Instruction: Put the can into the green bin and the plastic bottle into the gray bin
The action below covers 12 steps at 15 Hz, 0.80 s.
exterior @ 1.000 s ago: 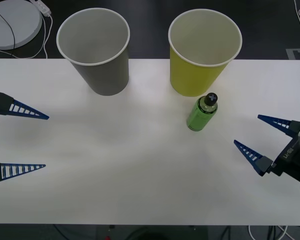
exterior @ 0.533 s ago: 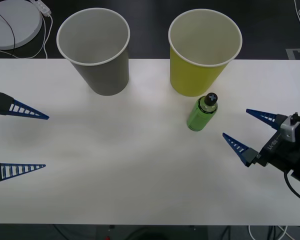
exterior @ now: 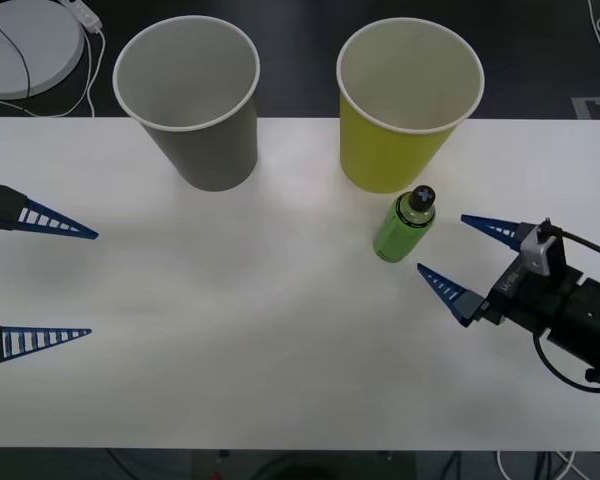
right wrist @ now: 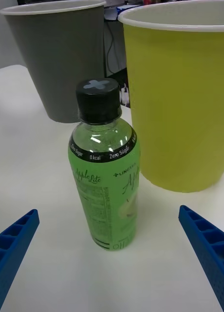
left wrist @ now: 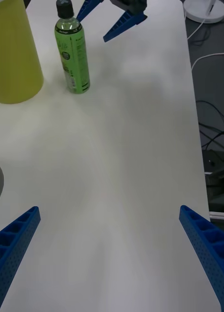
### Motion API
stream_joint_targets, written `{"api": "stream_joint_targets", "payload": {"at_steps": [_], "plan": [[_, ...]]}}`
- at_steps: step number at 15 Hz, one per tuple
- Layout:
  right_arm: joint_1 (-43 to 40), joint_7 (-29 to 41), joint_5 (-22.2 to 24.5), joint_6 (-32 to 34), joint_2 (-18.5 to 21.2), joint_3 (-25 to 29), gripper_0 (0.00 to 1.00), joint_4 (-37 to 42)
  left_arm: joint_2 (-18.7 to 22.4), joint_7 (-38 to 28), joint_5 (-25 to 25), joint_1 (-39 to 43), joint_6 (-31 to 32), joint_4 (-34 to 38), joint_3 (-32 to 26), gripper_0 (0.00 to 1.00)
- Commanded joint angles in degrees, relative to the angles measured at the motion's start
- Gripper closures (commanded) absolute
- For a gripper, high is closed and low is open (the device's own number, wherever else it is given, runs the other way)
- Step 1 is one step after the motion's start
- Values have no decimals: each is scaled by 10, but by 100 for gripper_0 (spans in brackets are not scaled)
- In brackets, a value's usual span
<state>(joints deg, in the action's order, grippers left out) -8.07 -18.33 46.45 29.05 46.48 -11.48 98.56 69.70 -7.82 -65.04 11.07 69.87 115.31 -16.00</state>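
- Right end effector low over the surface, fingers spread wide, just beside the plastic bottle, seemingly not touching.
- Left end effector released at the left edge.
- One bottle upright by the green bin; one gray bin.

We find the front view overhead, facing down on the table; both wrist views, low, share the plastic bottle.

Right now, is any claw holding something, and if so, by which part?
Nothing is held. The right claw is open beside the plastic bottle, not touching it. The left claw is open, far away.
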Motion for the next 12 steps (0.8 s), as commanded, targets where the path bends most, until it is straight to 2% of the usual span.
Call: {"api": "stream_joint_targets", "payload": {"at_steps": [1, 12], "plan": [[21, -1, 7, -4, -9, -13, 0, -12, 0, 0, 0, 0, 0, 0, 0, 0], [74, 7, 29, -46, -29, -50, 0, -20, 0, 0, 0, 0, 0, 0, 0, 0]]}}
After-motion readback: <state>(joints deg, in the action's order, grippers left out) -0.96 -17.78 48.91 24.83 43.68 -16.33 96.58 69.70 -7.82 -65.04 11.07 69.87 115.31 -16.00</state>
